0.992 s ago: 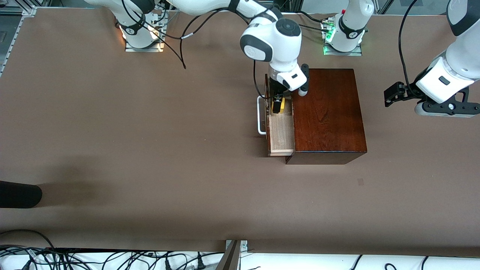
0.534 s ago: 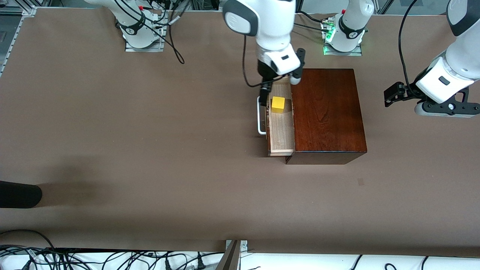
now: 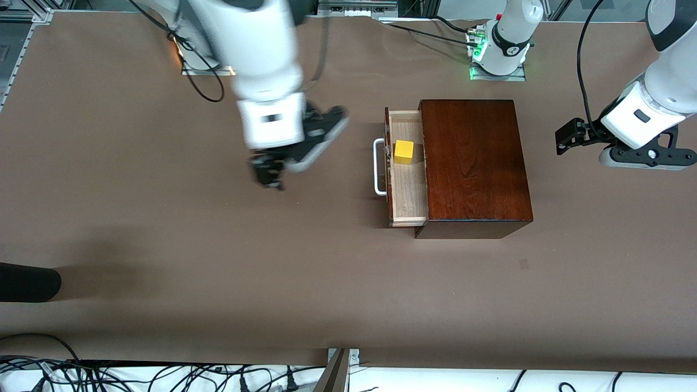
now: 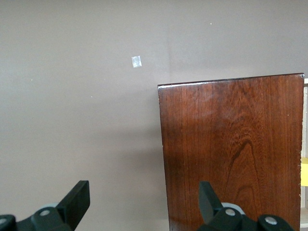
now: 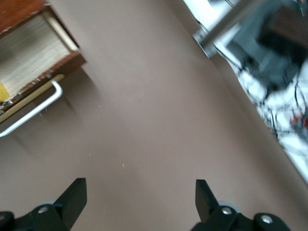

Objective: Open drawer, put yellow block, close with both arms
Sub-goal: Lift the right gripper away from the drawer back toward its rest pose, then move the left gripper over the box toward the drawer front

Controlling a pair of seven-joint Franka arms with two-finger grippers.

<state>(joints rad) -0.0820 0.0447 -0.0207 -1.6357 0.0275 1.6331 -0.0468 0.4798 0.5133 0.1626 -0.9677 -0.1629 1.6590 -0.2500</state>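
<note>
Yellow block [image 3: 404, 151] is seen in the open drawer [image 3: 407, 185], frame centre, on a brown table [image 3: 163, 245]. Right gripper [image 3: 270, 173] and left gripper [image 3: 566, 136] are held with jaws apart over the table.

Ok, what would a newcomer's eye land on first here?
The yellow block sitting in the open drawer of the dark wooden box. Next, the right tool, open and empty over bare table on the drawer's handle side. The left tool waits open toward the left arm's end.
</note>
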